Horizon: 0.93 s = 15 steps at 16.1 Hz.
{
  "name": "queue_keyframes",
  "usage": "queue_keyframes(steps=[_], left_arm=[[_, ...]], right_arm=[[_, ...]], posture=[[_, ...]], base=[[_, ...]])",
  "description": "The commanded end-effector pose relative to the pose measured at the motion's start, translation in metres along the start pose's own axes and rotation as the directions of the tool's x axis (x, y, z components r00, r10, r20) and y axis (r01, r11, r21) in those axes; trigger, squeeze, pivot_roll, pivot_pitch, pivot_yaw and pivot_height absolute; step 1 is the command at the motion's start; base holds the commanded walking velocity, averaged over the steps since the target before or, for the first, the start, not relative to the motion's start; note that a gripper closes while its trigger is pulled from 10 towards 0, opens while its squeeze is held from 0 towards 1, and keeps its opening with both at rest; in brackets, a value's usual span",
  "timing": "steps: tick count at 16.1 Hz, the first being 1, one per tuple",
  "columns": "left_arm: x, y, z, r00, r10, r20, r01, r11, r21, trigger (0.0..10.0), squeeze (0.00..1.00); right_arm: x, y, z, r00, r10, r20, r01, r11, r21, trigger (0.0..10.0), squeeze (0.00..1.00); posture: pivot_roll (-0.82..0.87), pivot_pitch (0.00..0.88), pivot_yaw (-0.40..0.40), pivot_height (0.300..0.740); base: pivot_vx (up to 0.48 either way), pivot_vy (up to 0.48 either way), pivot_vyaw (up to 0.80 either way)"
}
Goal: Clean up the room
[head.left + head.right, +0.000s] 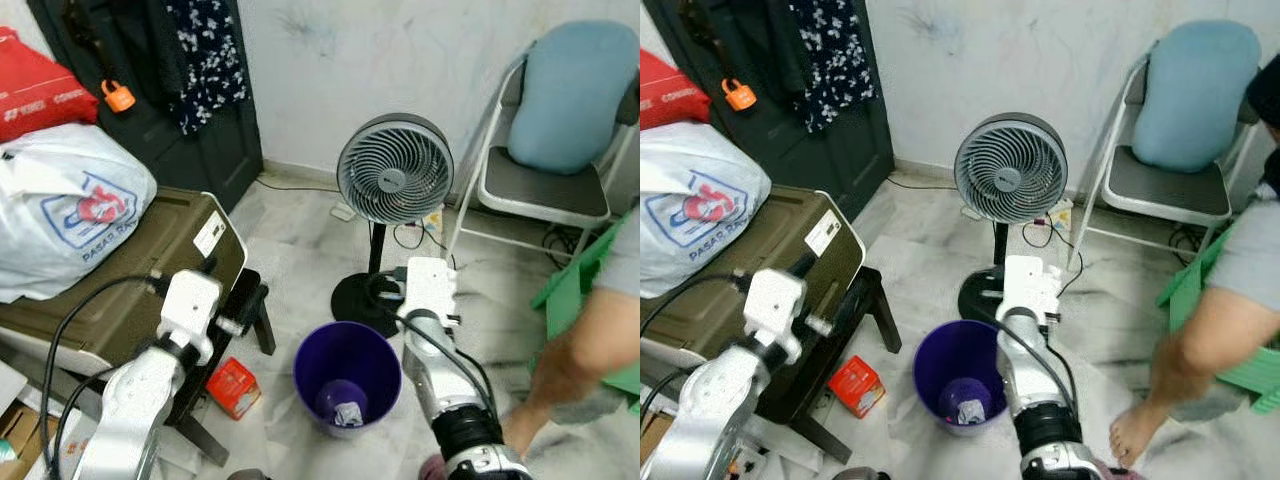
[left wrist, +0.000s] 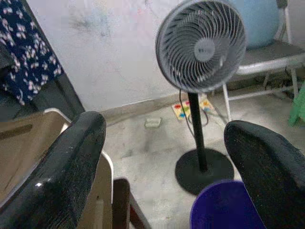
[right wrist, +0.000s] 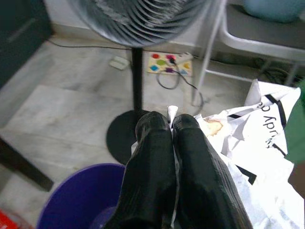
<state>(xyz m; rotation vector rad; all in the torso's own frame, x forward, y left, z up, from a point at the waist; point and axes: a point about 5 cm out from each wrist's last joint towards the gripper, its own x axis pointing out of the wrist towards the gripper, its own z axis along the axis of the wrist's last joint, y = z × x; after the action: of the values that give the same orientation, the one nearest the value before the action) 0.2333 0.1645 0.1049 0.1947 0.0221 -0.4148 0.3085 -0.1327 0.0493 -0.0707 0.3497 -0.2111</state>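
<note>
My right gripper [image 3: 170,123] is shut on a crumpled white plastic bag [image 3: 259,143] with black print, which spreads out past the fingertips. It hangs just above and to the right of a purple bin [image 1: 347,375] on the floor. A small scrap of litter [image 1: 348,412] lies at the bin's bottom. My left gripper [image 2: 167,133] is open, with nothing between its fingers, raised beside the olive suitcase [image 1: 150,260] to the bin's left. A small red box [image 1: 233,386] lies on the floor between the suitcase's stand and the bin.
A grey pedestal fan [image 1: 393,168] stands right behind the bin, its cable running to a power strip [image 3: 169,63]. A folding chair [image 1: 545,190] with a blue cushion is at the back right. A person's leg [image 1: 1200,350] is close on the right. A white bag [image 1: 65,205] rests on the suitcase.
</note>
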Motion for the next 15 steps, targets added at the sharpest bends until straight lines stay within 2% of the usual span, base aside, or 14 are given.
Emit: queue_keyframes(steps=[1, 4, 6, 9, 13, 15], left_arm=[[-0.004, 0.003, 0.003, 1.0, -0.002, -0.007, 0.002, 1.0, 0.013, 10.0, 0.0], [-0.034, 0.014, 0.002, 0.997, 0.025, -0.076, -0.02, 0.997, 0.069, 10.0, 0.0], [-0.044, 0.019, 0.003, 0.995, 0.027, -0.096, -0.018, 0.996, 0.09, 10.0, 0.0], [-0.066, 0.025, 0.008, 0.988, -0.008, -0.154, 0.028, 0.991, 0.129, 10.0, 0.0], [-0.075, 0.027, 0.017, 0.979, -0.068, -0.193, 0.096, 0.986, 0.139, 10.0, 0.0], [-0.078, 0.029, 0.019, 0.974, -0.095, -0.207, 0.125, 0.982, 0.139, 10.0, 0.0]], right_arm=[[-0.001, 0.0, -0.006, 1.0, -0.007, -0.023, 0.007, 1.0, -0.003, 10.0, 0.0], [-0.002, 0.012, -0.011, 0.998, 0.041, -0.043, -0.04, 0.999, 0.018, 10.0, 0.0], [-0.001, 0.019, -0.009, 0.998, 0.057, -0.038, -0.057, 0.998, 0.01, 10.0, 0.0], [0.004, 0.037, 0.002, 0.994, 0.105, -0.01, -0.104, 0.994, 0.016, 10.0, 0.0], [0.01, 0.055, 0.02, 0.99, 0.138, 0.024, -0.138, 0.99, 0.021, 10.0, 0.0], [0.012, 0.058, 0.023, 0.992, 0.123, 0.02, -0.123, 0.992, 0.036, 10.0, 0.0]], posture=[[0.16, 0.05, 0.099, 0.74], [0.2, 0.121, 0.144, 0.74], [0.23, 0.141, 0.163, 0.74], [0.28, 0.174, 0.205, 0.74], [0.32, 0.196, 0.253, 0.74], [0.33, 0.198, 0.27, 0.74]], base=[[0.0, 0.0, 0.0], [0.0, 0.0, 0.0], [0.0, 0.0, 0.0], [0.0, 0.0, 0.0], [0.0, 0.0, 0.0], [0.0, 0.0, 0.0]])
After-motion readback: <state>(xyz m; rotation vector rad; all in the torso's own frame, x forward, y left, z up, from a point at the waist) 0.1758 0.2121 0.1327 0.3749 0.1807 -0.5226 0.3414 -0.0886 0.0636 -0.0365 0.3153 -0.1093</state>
